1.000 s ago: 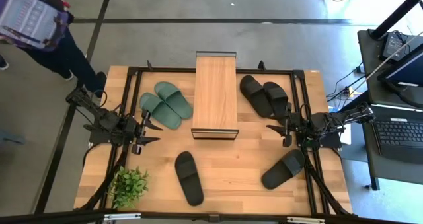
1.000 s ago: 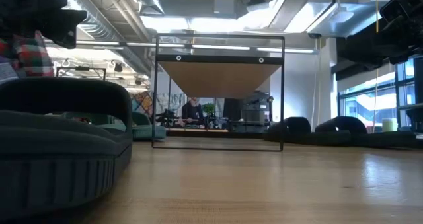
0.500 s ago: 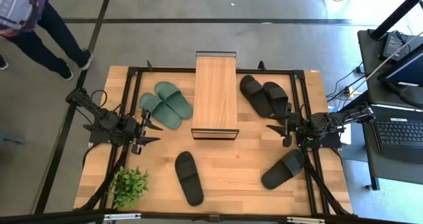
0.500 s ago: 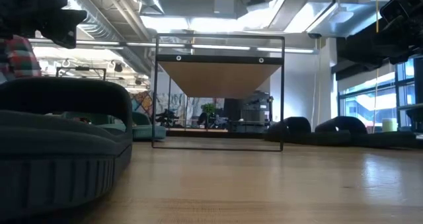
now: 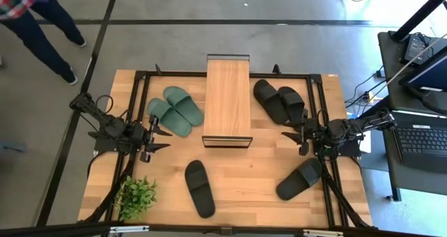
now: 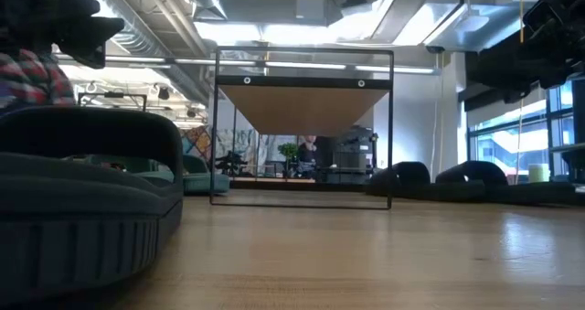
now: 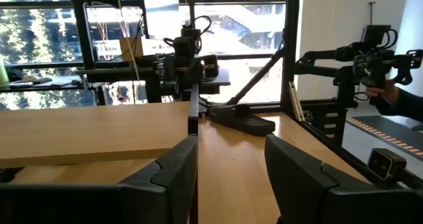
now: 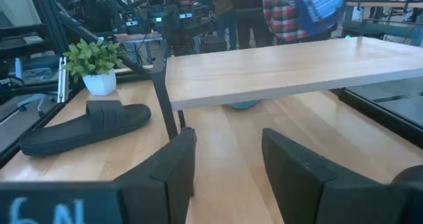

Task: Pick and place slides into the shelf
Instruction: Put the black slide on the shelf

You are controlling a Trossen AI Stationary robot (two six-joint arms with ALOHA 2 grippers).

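- Grey concrete floor surrounds the wooden table (image 5: 244,181); a person (image 5: 31,13) walks past its far left corner, cut off by the picture's edge.
- The shelf (image 5: 228,101) stands in the middle of the table toward the far edge, its plank top bare.
- Two green slides (image 5: 176,109) lie side by side, touching, just left of the shelf.
- Two black slides (image 5: 279,101) lie side by side just right of it.
- One more black slide (image 5: 200,188) lies near the front edge, below the shelf; another (image 5: 299,179) lies toward the front right corner, partly under the right arm's frame.
- Only these six show; in the low view a near slide (image 6: 87,200) fills the left side, too close to make out whole.
- A small potted plant (image 5: 135,196) sits at the front left corner.
- The left gripper (image 5: 162,135) hovers at the left edge, jaws apart, holding nothing.
- The right gripper (image 5: 288,138) hovers at the right edge, jaws apart, also empty.
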